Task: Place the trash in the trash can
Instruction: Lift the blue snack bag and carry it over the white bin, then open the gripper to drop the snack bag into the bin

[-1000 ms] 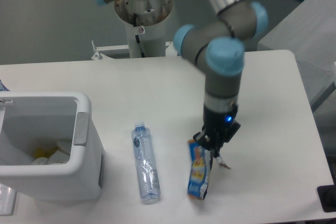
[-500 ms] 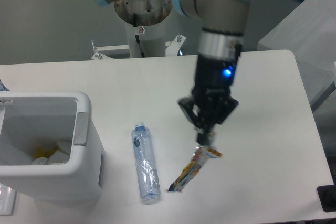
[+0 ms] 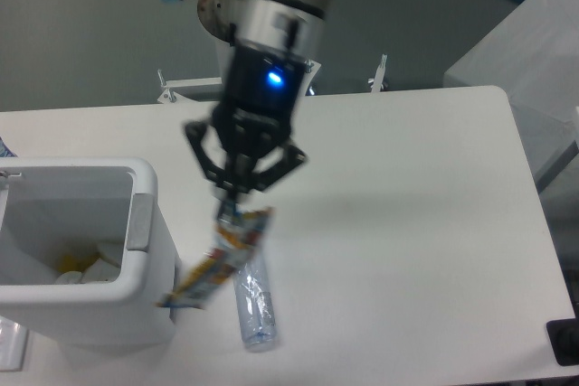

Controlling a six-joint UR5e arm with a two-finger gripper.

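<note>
Camera view, fixed, looking down on your white bench [image 3: 407,223]. Your gripper [image 3: 237,203] hangs above the bench, just right of the trash can [image 3: 149,314], with a blue light lit on the wrist above it. Fingers are clamped on the top edge of the snack bag [image 3: 217,264]; the bag dangles off the surface, motion-blurred, slanting down and to the left. Its lower end overlaps the trash can's right wall in this view; you cannot tell whether it touches. Directly under the bag lies the plastic bottle [image 3: 253,309], flat on the bench, its upper half hidden behind the bag. Trash can is open-topped, white, with a grey tab [image 3: 138,221] on its right rim; pale and yellow items [image 3: 77,268] lie inside. Arm base [image 3: 249,6] stands at the bench's far edge.
</note>
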